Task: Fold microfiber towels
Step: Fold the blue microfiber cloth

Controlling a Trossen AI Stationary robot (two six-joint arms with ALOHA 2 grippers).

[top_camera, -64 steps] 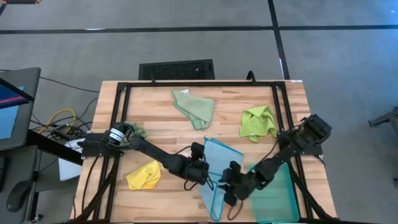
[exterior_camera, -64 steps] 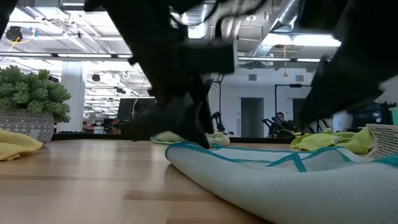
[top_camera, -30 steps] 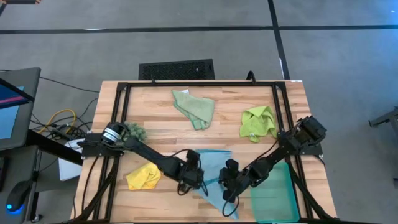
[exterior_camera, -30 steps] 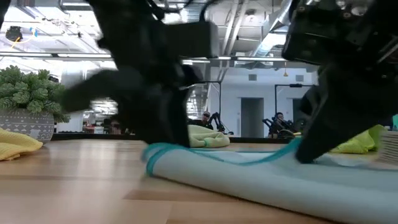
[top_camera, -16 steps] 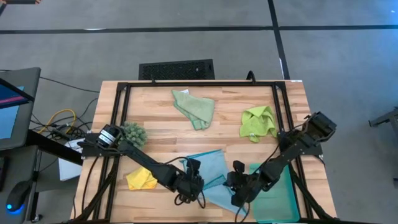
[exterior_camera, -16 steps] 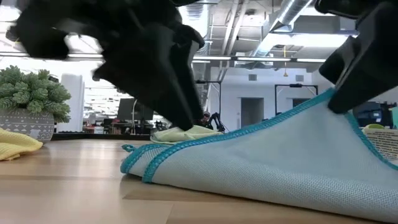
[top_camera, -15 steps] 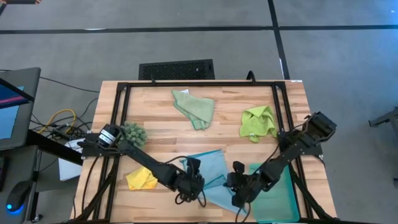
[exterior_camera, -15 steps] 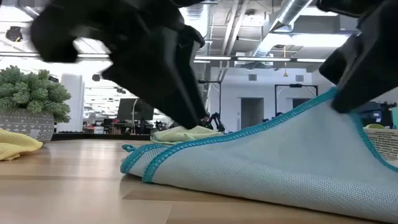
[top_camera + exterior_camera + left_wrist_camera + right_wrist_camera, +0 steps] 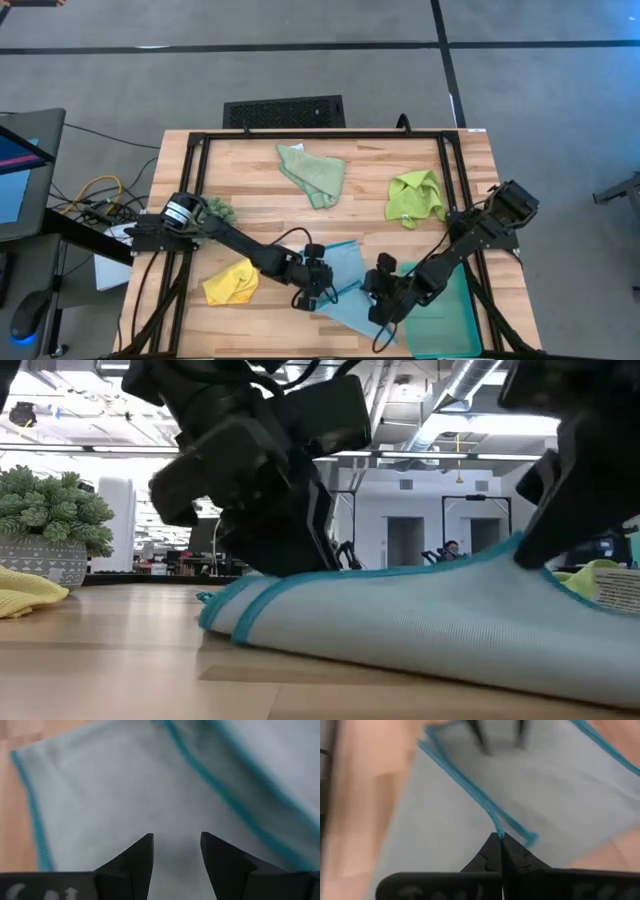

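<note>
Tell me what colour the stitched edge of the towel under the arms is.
Teal-blue, darker than the light blue towel itself; the right wrist view shows it best.

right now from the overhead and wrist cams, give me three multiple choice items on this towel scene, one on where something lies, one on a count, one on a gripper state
1. Where does the yellow towel lie?
A. on the table's left side, near the front edge
B. inside the teal tray
C. at the back, by the right corner

2. How many towels show on the table?
A. two
B. four
C. six

3. How does the right gripper stand?
A. wide open above bare wood
B. shut on the edge of the light blue towel
C. shut on the lime green towel

Answers:
1. A: the high view shows it crumpled left of the left gripper, whose fingers stand apart over the blue cloth.
2. B: yellow, light blue, the sage green towel and the lime green towel.
3. B: its wrist view shows the fingers pinched together on the teal-stitched hem.
</note>
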